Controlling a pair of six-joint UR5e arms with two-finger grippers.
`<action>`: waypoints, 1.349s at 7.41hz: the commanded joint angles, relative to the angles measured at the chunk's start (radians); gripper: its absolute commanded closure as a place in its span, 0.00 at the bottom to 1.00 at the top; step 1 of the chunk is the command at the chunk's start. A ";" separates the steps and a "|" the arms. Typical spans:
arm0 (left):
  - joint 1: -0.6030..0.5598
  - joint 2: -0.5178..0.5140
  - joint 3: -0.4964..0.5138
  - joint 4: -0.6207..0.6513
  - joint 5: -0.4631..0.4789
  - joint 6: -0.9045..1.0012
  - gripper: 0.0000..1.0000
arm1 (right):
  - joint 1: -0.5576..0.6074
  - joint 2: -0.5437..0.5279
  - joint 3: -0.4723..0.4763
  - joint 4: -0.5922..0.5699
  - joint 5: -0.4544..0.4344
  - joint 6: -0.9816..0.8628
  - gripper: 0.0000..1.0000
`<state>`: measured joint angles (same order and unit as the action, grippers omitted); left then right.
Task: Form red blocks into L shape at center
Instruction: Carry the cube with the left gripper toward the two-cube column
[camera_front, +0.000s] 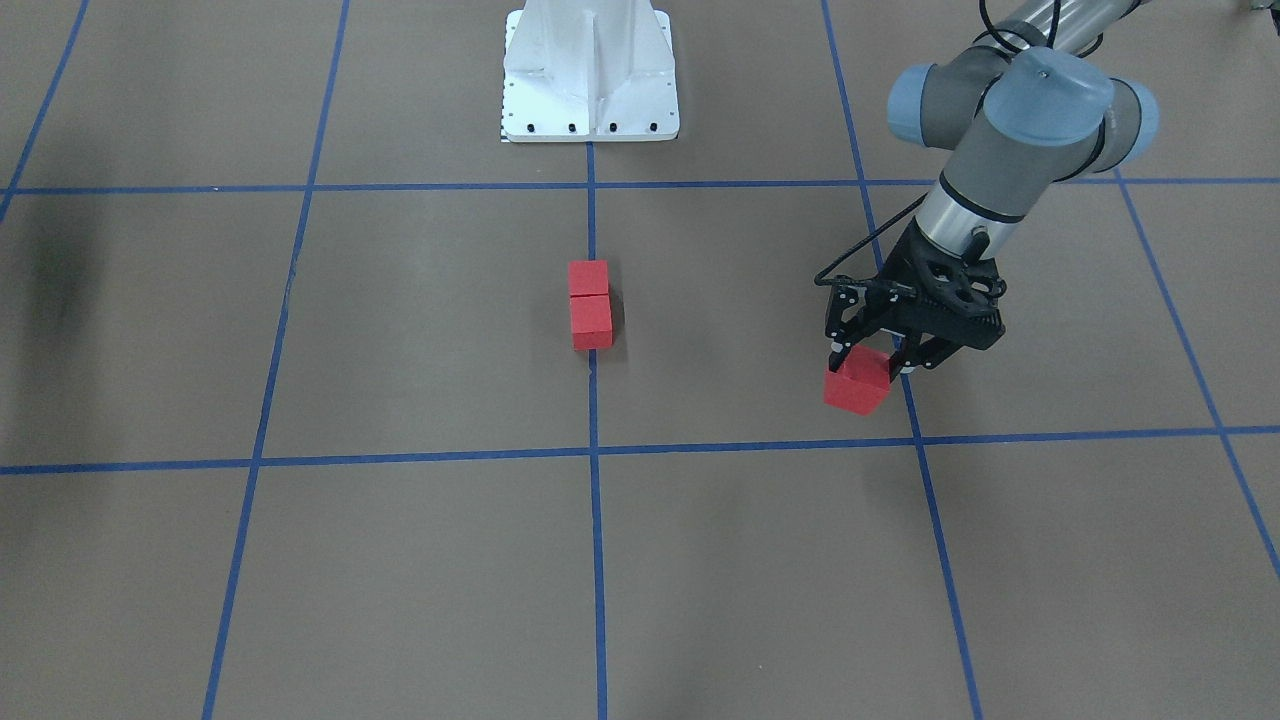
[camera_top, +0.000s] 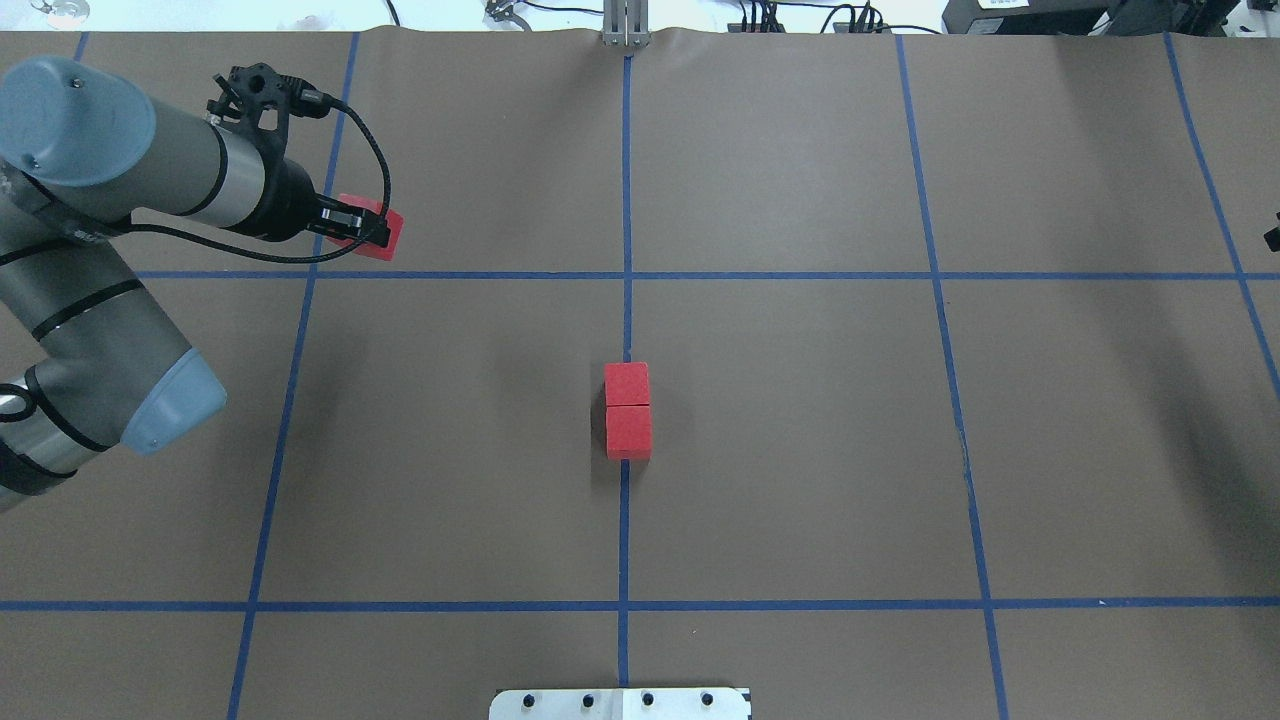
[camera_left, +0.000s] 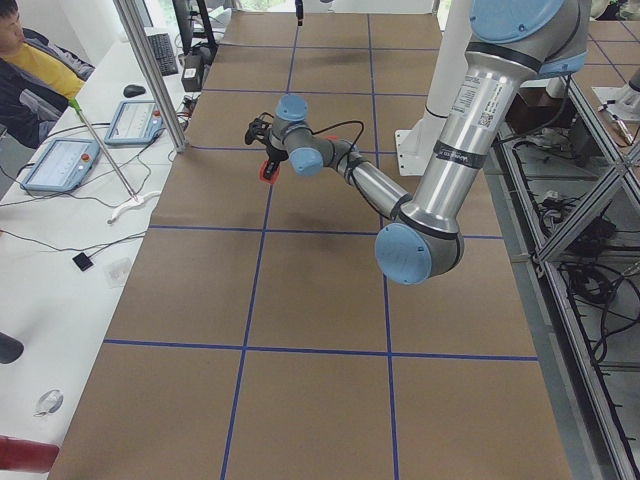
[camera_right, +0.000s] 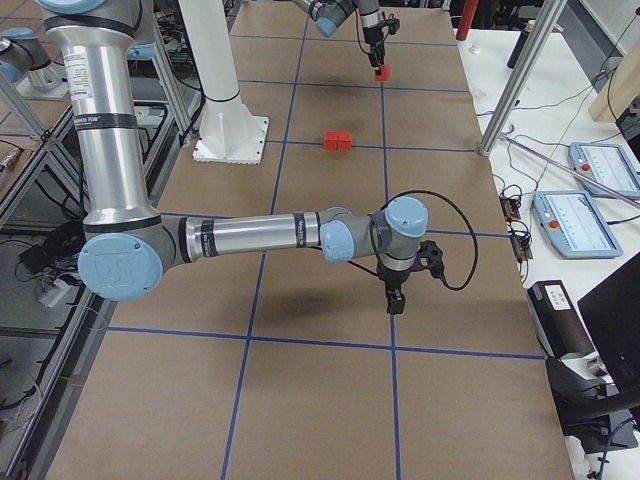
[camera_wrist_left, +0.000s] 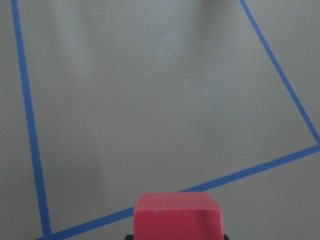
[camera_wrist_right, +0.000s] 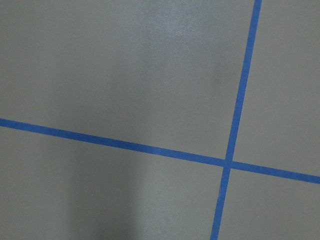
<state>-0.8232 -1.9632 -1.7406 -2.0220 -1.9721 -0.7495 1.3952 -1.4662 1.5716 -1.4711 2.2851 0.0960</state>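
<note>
Our left gripper (camera_front: 872, 360) is clamped on the third red block (camera_front: 857, 385), well away from the middle tape line (camera_front: 597, 520), where two red blocks (camera_top: 627, 385) sit touching end to end. The cube sits square in the jaws (left wrist view), but we cannot tell whether it may twist or slip in transit. It could still land crooked and nudge the pair off the line. The right gripper (camera_right: 396, 300) is empty, but its jaws show only from the side, so we cannot tell whether they are open or closed. We see no containers.
</note>
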 joint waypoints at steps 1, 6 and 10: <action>0.045 0.000 -0.037 0.020 0.001 0.302 1.00 | 0.001 -0.005 0.001 -0.003 0.001 0.001 0.01; 0.067 -0.091 -0.122 0.430 -0.040 0.456 1.00 | 0.001 -0.017 0.001 -0.003 0.001 0.001 0.00; 0.107 -0.129 -0.074 0.445 -0.338 0.694 1.00 | 0.001 -0.020 -0.001 -0.003 0.001 0.001 0.01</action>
<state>-0.7438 -2.0685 -1.8227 -1.5800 -2.2482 -0.1077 1.3957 -1.4856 1.5710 -1.4741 2.2856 0.0968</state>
